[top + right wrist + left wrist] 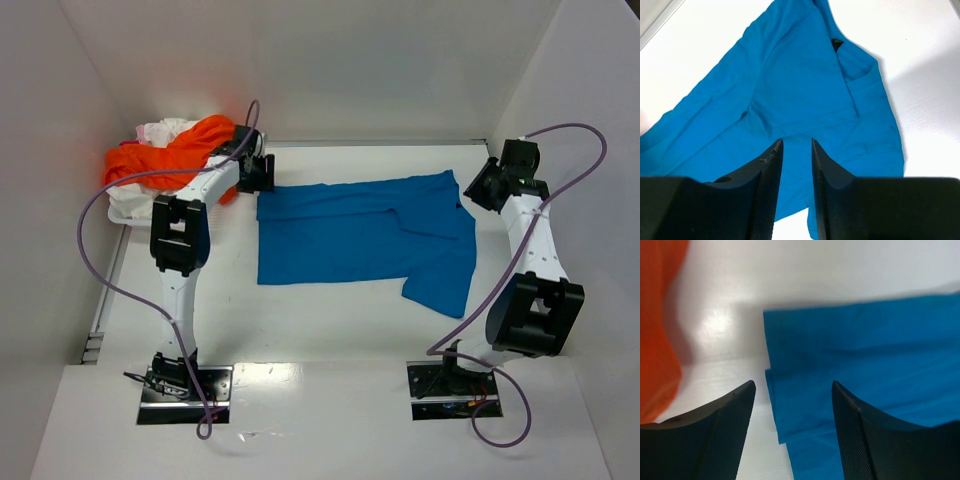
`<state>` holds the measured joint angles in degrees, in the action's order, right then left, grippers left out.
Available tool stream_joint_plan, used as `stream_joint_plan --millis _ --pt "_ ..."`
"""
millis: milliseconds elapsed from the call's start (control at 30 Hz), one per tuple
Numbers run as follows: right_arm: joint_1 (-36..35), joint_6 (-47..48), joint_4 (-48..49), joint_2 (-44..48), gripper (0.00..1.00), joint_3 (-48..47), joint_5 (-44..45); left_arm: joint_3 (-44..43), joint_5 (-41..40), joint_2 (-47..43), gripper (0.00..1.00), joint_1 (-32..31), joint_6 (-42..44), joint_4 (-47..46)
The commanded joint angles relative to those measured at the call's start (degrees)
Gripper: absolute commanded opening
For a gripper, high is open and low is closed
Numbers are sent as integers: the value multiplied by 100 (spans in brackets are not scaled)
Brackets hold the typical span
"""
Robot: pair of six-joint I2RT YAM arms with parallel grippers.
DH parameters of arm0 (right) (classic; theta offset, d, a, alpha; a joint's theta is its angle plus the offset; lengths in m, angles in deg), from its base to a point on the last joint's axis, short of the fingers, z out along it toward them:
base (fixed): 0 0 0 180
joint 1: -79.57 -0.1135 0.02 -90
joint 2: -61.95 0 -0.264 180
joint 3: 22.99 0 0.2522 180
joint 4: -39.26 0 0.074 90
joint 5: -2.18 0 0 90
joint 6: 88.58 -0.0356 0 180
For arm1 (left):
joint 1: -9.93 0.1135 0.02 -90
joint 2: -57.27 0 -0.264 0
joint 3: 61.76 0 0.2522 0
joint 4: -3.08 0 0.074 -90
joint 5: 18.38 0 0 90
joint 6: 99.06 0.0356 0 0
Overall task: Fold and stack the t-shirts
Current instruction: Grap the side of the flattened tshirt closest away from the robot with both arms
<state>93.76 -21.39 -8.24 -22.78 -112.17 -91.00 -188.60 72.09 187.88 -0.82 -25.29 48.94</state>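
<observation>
A bright blue t-shirt (360, 235) lies partly folded on the white table, with one sleeve part hanging toward the near right. It also shows in the left wrist view (860, 355) and in the right wrist view (790, 90). An orange t-shirt (165, 158) and a white one (165, 130) lie bunched in a pile at the back left. My left gripper (262, 172) is wide open and empty over the blue shirt's back left corner (794, 384). My right gripper (476, 188) hovers at the shirt's back right end, its jaws a narrow gap apart and empty (796, 141).
The pile sits on a white tray (118, 214) against the left wall. White walls close in the table at the left, back and right. Purple cables (95, 250) loop beside each arm. The orange cloth (657, 325) is just left of my left fingers.
</observation>
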Motion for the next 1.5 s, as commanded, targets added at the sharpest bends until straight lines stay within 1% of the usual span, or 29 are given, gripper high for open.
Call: stream_joint_plan --millis 0,267,333,433,467,500,600,733,767,867,967,1000,1067,1200,1333,1367,1467 --pt "39 66 43 317 35 18 107 347 94 -97 71 11 138 -300" --pt "39 66 -115 484 35 18 107 427 94 132 64 11 85 -415" --pt "39 66 -116 484 35 18 107 427 94 245 59 11 85 -467" --pt "39 66 -116 484 35 18 107 374 146 299 55 11 85 -468" --pt "39 66 -116 484 35 18 107 374 146 368 51 11 33 -468" --pt "39 66 -168 484 35 18 107 374 146 369 51 11 32 -468" --pt "39 66 -168 484 35 18 107 374 146 483 45 11 32 -520" --pt "39 66 -168 484 35 18 107 321 68 536 21 11 -21 -520" --pt "39 66 -168 536 35 18 107 321 -37 588 11 11 -21 -520" --pt "39 66 -221 536 35 18 107 120 -213 659 0 11 -126 -468" --pt "39 66 -221 536 35 18 107 -170 -582 712 0 11 -240 -232" --pt "39 66 -221 536 35 18 107 -267 -888 773 0 11 -240 -169" --pt "39 66 -221 536 35 18 107 -556 -1136 913 0 63 -371 15" --pt "39 66 -221 536 35 71 107 -1048 -1303 1133 0 230 -425 236" --pt "39 66 -221 589 36 71 107 -1173 -1602 1186 0 283 -294 306" --pt "39 66 -221 589 36 123 107 -1242 -1603 1186 2 283 -293 306" --pt "39 66 -168 589 36 124 107 -1392 -1603 1309 3 388 -240 358"
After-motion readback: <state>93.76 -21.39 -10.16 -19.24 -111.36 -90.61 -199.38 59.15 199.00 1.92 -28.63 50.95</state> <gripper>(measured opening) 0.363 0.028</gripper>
